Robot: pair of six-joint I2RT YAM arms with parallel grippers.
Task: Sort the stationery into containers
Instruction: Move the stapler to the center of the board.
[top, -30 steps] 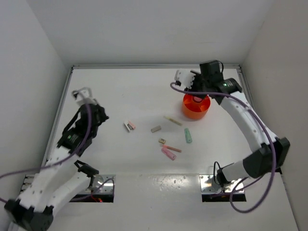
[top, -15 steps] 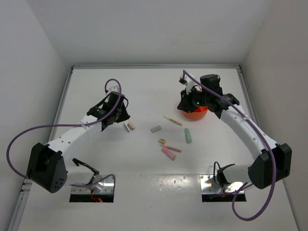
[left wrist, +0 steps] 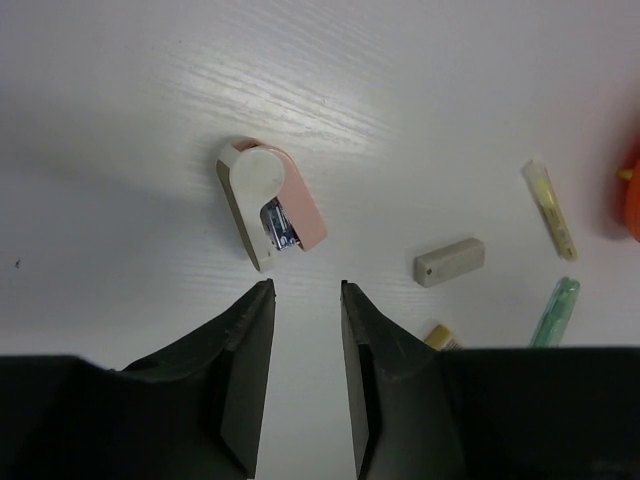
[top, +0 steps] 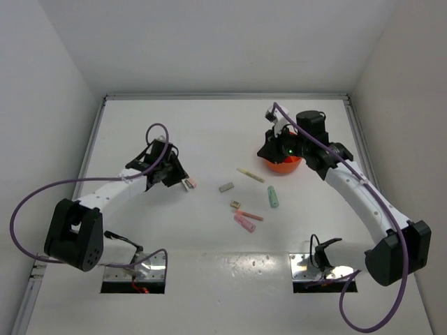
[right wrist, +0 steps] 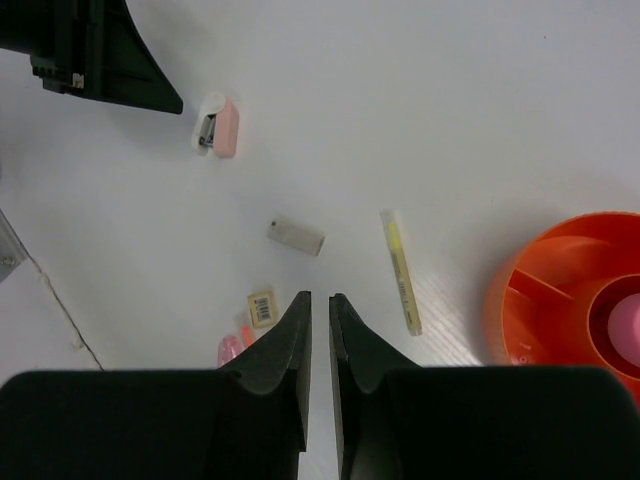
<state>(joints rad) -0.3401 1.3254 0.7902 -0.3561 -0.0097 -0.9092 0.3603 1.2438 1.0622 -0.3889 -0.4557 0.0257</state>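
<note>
The white-pink block (left wrist: 270, 215) lies on the table just ahead of my left gripper (left wrist: 305, 292), which is open and empty; from above the block (top: 187, 183) sits right beside that gripper (top: 174, 177). My right gripper (right wrist: 319, 298) is shut and empty, hovering by the left rim of the orange bowl (right wrist: 560, 290); the gripper (top: 274, 152) hides most of the bowl (top: 286, 166). Something pink (right wrist: 627, 325) lies in the bowl's centre. Between the arms lie a pale-yellow pen (top: 250, 174), grey block (top: 225, 187), tan block (top: 236, 204), mint-green pen (top: 273, 197), thin pink stick (top: 251, 215) and pink tube (top: 244, 222).
White walls close the table on the left, back and right. The arm bases and two metal plates (top: 133, 269) sit at the near edge. Purple cables loop off both arms.
My left arm has come down closer to the white-pink block and its jaws have widened a little. My right gripper has come from over the bowl to its left rim and shut.
</note>
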